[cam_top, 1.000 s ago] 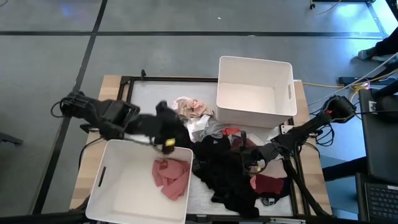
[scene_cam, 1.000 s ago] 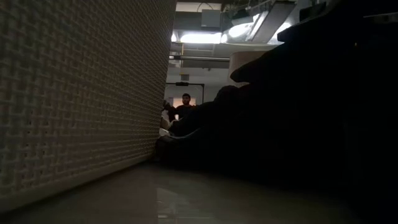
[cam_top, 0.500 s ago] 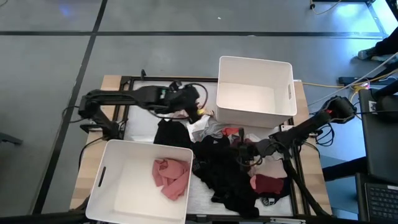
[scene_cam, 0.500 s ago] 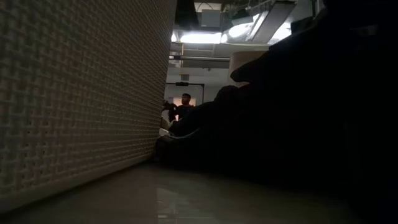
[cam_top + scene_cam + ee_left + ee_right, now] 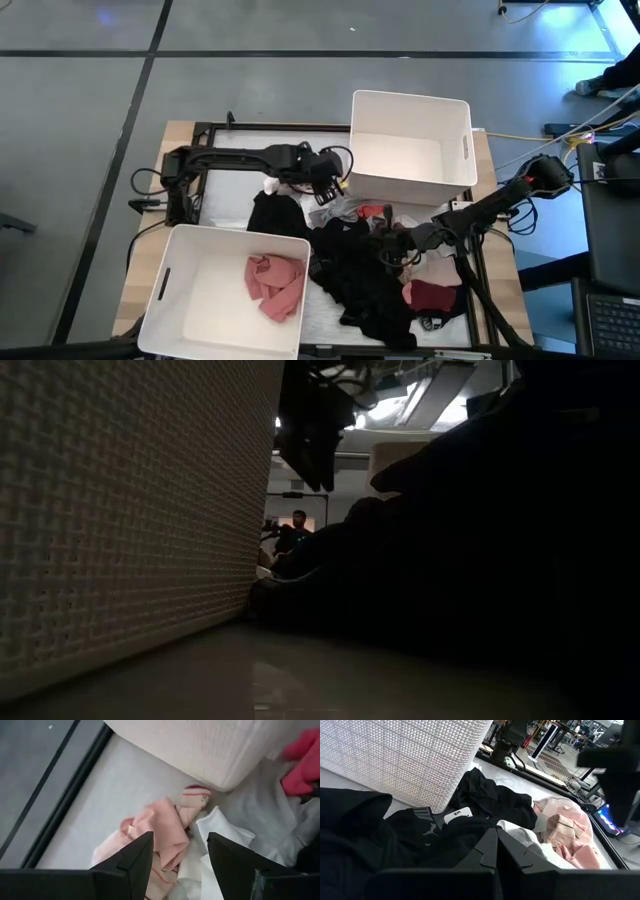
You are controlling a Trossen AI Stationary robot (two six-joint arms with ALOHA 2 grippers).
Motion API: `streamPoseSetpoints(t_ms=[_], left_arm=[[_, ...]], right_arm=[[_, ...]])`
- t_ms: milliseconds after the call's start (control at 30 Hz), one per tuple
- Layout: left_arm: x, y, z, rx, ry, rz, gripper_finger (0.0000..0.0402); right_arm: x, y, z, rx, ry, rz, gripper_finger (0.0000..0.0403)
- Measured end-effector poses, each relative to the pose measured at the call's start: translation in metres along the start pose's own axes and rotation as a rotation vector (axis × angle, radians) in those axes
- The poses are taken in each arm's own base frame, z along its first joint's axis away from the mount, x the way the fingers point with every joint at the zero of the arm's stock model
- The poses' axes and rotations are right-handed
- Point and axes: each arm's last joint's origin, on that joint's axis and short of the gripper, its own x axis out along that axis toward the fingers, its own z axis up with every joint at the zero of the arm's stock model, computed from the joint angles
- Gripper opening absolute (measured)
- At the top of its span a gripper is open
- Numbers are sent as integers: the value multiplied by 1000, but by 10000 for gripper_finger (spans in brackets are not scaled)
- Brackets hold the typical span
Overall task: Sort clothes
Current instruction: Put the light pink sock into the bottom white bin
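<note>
At the table's near left corner stood a white rectangular plastic bin (image 5: 225, 290) holding a crumpled dusty-pink fabric garment (image 5: 276, 285) on its floor. To the right of it, along the near edge, a heap of black soft fabric garments (image 5: 360, 275) spread across the middle of the table, and a maroon fabric garment (image 5: 432, 296) lay at the heap's right side near the table's right edge. The right tool (image 5: 392, 250) hovered above the black heap, its fingers closed tight together; the pictures did not show whether any cloth was pinched between them. In the right wrist view the black cloth (image 5: 395, 835) lay beyond those closed fingers, with a white label on it.

Farther back, toward the middle of the table, a pale pink striped fabric garment (image 5: 160, 827) and a white fabric garment (image 5: 210, 840) lay bunched together, touching each other, just beside the near left corner of the second white rectangular plastic bin (image 5: 410, 145), which sat at the far right corner of the table. A small red fabric piece (image 5: 372, 211) showed just in front of that bin. The left tool (image 5: 325, 185) hovered over the pink and white garments with its fingers (image 5: 132, 857) partly open and nothing between them.

In the low view a person (image 5: 298, 530) stood in the room beyond the table.
</note>
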Motion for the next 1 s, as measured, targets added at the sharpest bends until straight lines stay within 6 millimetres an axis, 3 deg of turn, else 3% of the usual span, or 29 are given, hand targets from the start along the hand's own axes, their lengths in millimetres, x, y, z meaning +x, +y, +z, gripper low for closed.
streamPoseSetpoints(t_ms=[400, 533, 1000], left_arm=[[54, -8, -13, 41, 151, 128, 179], [65, -7, -18, 62, 183, 212, 179], [94, 6, -19, -4, 228, 191, 179]], right_arm=[[0, 1, 0, -1, -6, 26, 5], [0, 1, 0, -1, -6, 26, 5], [0, 1, -1, -4, 1, 28, 5]])
